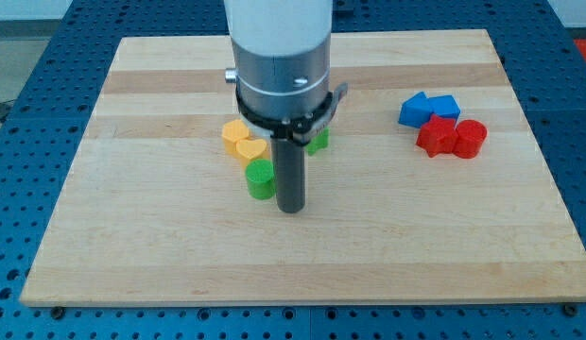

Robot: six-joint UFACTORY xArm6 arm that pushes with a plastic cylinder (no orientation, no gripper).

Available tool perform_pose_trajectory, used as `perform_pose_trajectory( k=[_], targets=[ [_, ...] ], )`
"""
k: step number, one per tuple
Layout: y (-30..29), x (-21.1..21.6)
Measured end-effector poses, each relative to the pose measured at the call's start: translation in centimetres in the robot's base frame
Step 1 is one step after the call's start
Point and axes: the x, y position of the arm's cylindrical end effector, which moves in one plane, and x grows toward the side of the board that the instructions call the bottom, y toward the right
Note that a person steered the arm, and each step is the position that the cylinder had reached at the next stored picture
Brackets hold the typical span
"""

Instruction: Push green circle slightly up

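Green circle (260,178) sits a little to the view's left of the surface's middle, standing flat on the wooden surface (387,246). Your tip (291,208) rests on the wood just to the view's right of it and slightly lower; the rod's side looks to be touching the circle or very nearly so, and you cannot tell which from this angle. Note that no hand is fitted: the arm ends in the plain dark rod, so there is no opening or closing to record. Just above the green circle, toward the view's top-left, lie two yellow blocks (242,139), pressed together; their shapes are unclear, and the nearer one is close to or touching the circle. A second green block (318,142) shows partly behind the rod and its mount on the view's right; its shape is hidden. Well apart, at the view's right, you have a cluster: two blue blocks (428,108) of angular form above, and two red blocks (452,138) just below them, the right one round, all four bunched closely.
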Motion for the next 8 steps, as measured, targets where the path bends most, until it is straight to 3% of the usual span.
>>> perform_pose_trajectory(
  k=[1,3,4,5,7,8],
  targets=[
    [1.3,1.3],
    [-2.2,2.2],
    [-3.1,1.1],
    [-1.6,-2.6],
    [-1.1,-3.2],
    [-1.7,-1.3]
  ],
)
